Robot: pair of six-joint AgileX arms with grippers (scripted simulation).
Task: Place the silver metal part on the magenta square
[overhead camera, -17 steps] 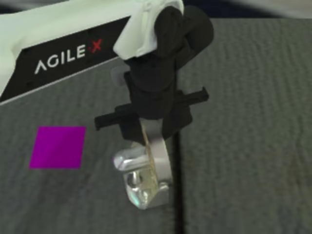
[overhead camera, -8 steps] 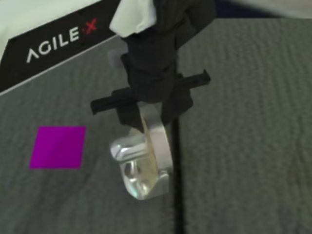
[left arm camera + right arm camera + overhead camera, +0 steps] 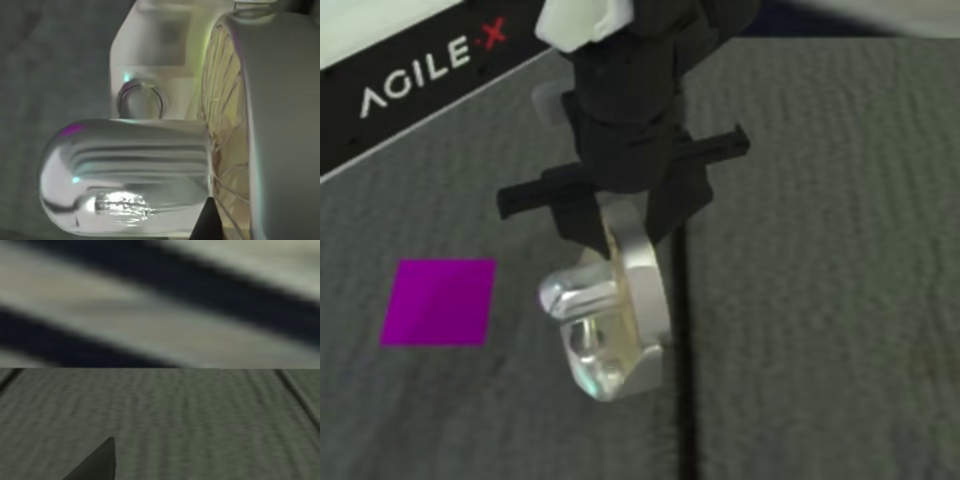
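Note:
My left gripper is shut on the disc rim of the silver metal part and holds it above the table, near the middle of the top view. The part hangs with its rounded peg pointing left and its holed base lowest. From the left wrist, the peg and the disc fill the view, with one dark fingertip against the disc. The magenta square lies flat on the table to the part's left, apart from it and uncovered. My right arm is outside the top view; only one dark fingertip shows over bare table.
A dark seam runs down the grey table just right of the held part. The left arm's white and black body crosses the upper left of the top view.
The left gripper has risen with the silver part, which looks larger and sits slightly further left. The magenta square has not moved.

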